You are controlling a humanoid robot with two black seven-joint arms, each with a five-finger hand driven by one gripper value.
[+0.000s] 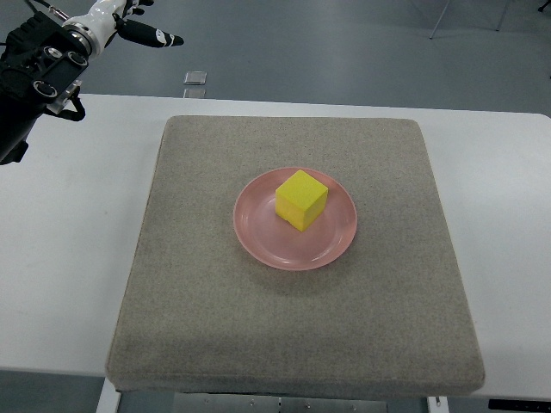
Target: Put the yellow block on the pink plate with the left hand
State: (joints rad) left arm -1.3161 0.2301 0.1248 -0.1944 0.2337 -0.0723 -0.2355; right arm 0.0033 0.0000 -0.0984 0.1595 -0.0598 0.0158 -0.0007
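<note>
Placement appears finished: the yellow block (301, 199) is seen resting on the pink plate (258, 237), slightly toward twelve o'clock of the plate's centre, with nothing gripping it. The left hand (129, 21) is raised well away at ten o'clock, fingers extended and empty. Nothing further seems required. The right hand is not seen.

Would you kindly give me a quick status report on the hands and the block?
Left robot hand up at far left corner, holding nothing. Right hand not in view. Yellow block sits on pink plate. Nothing in the way.
</note>
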